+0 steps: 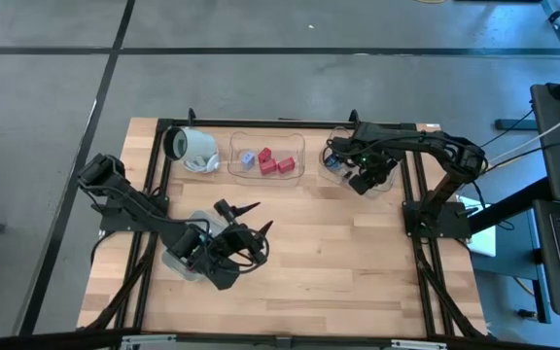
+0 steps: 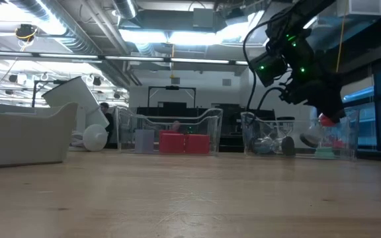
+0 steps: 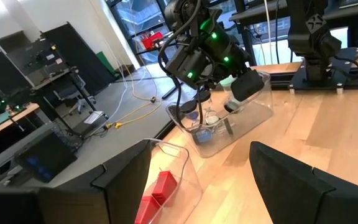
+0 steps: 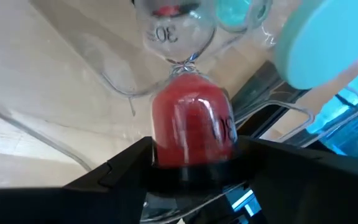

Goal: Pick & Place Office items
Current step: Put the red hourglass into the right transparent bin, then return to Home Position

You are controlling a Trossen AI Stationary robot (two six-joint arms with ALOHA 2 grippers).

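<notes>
My right gripper (image 1: pixel 366 178) reaches down into the clear tray (image 1: pixel 389 185) at the table's far right and is shut on a small hourglass of red sand (image 4: pixel 191 121). A mint-green disc (image 4: pixel 316 43) lies close beside it in the tray, with other small pieces (image 2: pixel 276 144). The middle clear tray (image 1: pixel 295 146) holds red blocks (image 1: pixel 275 163) and a pale blue piece (image 1: pixel 247 157) on its floor. My left gripper (image 1: pixel 257 218) hovers open over bare wood near the table's middle, well short of the trays. My right gripper pinches the hourglass between its two fingers (image 4: pixel 123 171) at the black end cap (image 4: pixel 191 173) under the red-filled bulb. It comes from above, pointing down. The clear second bulb (image 4: pixel 173 28) points away from the fingers into the tray. The hourglass appears lifted off the tray floor (image 2: pixel 326 120).
A large white cylinder with a dark end (image 1: pixel 191 146) lies at the far left, next to the middle tray. A grey-blue tray (image 1: pixel 178 261) sits under my left arm. Bare wood (image 1: pixel 358 262) stretches across the table's near and right parts.
</notes>
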